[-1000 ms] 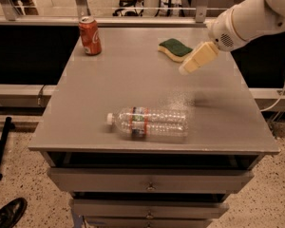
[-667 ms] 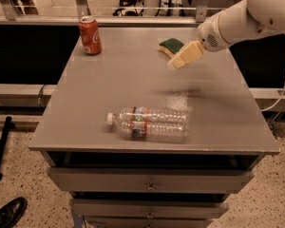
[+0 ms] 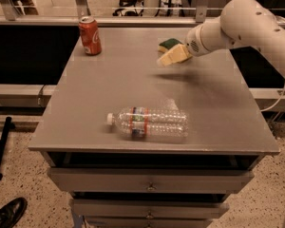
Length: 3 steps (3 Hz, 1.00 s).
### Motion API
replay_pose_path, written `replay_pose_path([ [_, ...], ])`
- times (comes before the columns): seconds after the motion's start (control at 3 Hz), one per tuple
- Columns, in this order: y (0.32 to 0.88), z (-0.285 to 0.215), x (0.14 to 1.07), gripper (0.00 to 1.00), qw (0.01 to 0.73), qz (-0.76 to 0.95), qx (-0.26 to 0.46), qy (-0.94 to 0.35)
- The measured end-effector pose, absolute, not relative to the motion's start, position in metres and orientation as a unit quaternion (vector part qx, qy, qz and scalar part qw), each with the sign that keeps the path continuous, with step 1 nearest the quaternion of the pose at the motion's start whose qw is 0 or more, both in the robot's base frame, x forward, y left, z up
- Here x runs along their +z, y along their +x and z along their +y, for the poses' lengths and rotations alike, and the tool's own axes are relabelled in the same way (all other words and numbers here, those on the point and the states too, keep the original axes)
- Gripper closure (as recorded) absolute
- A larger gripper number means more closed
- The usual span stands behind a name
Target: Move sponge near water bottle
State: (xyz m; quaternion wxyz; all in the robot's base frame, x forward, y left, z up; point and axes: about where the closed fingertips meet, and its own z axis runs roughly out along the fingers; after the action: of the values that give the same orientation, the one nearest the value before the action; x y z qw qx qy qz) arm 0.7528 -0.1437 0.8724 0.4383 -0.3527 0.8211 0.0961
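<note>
Sponge not moved yet, task is only starting.
Sponge [image 3: 167, 43] is lying by far edge, right of centre, well apart from water bottle [image 3: 149, 123] near front edge; gripper [image 3: 172, 56] is hovering just beside sponge, open or closed I cannot tell; grasp + carry are remaining.

My single camera looks down on the table [image 3: 109, 84] from above its front, fairly near, facing the far edge; the claw [image 3: 166, 59] hovers back right.

Red can [image 3: 90, 35] stands far left on grey table [image 3: 218, 108].
</note>
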Motion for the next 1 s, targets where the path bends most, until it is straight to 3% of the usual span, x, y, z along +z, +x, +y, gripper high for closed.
replay_pose_path([
  [0.67, 0.785, -0.168, 0.857, 0.00, 0.451, 0.833, 0.085, -0.310],
  [1.0, 0.792, -0.173, 0.850, 0.19, 0.448, 0.838, 0.091, -0.299],
])
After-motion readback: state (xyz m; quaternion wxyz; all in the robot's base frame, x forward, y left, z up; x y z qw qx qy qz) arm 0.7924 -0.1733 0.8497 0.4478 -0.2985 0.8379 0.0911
